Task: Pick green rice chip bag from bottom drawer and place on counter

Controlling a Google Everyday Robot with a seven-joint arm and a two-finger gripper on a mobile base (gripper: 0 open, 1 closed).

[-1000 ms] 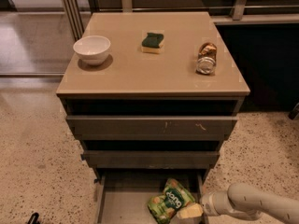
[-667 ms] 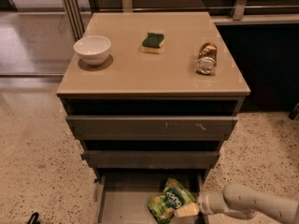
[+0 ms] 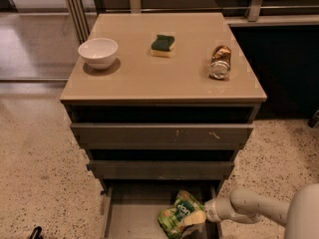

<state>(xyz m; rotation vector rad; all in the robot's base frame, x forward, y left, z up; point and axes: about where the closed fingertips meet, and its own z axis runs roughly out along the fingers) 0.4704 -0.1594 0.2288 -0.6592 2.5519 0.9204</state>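
The green rice chip bag (image 3: 174, 216), in the bottom drawer (image 3: 132, 221), is partly covered by the hand (image 3: 196, 218), whose grip cannot be told; the bag's lettering cannot be read.

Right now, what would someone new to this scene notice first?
The green rice chip bag lies in the open bottom drawer, with the arm's tool at its right edge. Above, the tan counter carries a white bowl at left, a green sponge in the middle and a can on its side at right.
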